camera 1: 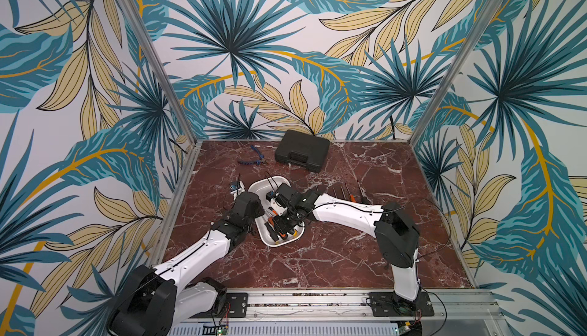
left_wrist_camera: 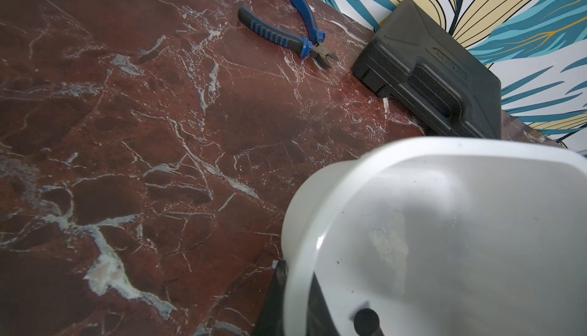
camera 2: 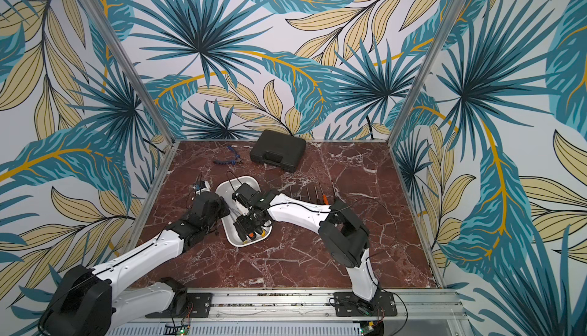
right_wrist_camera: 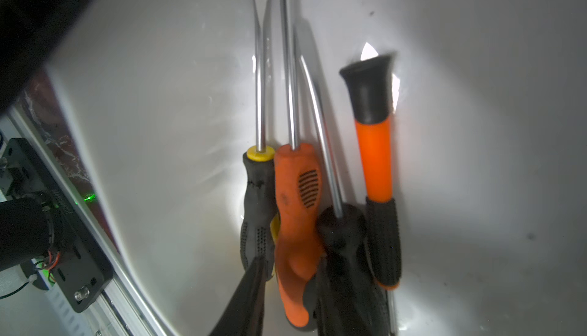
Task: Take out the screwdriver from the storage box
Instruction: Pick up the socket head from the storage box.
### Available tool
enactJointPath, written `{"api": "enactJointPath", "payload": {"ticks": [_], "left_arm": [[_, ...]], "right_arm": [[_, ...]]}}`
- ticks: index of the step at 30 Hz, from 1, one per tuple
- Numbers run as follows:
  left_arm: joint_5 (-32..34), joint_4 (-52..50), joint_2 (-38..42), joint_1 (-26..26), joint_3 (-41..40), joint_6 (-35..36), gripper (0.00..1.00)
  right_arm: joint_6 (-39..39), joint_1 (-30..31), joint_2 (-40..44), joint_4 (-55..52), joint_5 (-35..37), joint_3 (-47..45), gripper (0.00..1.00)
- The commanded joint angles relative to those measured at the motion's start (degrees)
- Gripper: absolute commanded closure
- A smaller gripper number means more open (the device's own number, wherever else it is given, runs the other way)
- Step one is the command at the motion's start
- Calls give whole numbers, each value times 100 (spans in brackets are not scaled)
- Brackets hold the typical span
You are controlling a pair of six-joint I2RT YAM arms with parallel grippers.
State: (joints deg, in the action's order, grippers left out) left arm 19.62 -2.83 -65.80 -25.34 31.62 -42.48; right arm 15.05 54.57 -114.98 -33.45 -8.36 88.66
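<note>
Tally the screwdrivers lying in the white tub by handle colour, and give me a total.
Orange handle: 1
Slim orange-and-black handle: 1
Black handle: 1
Dark grey handle with yellow collar: 1
Total: 4 screwdrivers showing in the storage box

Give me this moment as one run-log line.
left gripper: shut on tub rim | right gripper: in tub, jaws astride orange screwdriver, grip unclear | orange screwdriver: lying in tub

Inside white plastic tub (camera 1: 262,191): near end jammed, four orange and black screwdriver handles (right_wrist_camera: 297,223) touching. Far end: thin steel shafts (right_wrist_camera: 260,96) only. On rim, left gripper (left_wrist_camera: 298,286) blocks left wall.
</note>
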Motion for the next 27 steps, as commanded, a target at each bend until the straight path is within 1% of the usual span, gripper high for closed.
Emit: {"api": "enactJointPath", "payload": {"ticks": [1,8,14,21,24,27], "left_arm": [[-54,353,54,38,178,-131,100],[-54,395,59,45,121,-156,100],[-63,422,46,44,117,-167,100],[-70,447,41,44,108,-171,100],[-72,458,41,45,108,-172,100],[-72,457,45,40,100,-175,100]], "right_arm": [[85,42,-186,-244,146,103,71],[87,67,-400,-362,243,174,70],[90,98,-505,-369,264,202,64],[103,120,-627,-410,307,226,64],[155,123,-657,-416,393,215,68],[247,117,-694,-399,442,204,77]]}}
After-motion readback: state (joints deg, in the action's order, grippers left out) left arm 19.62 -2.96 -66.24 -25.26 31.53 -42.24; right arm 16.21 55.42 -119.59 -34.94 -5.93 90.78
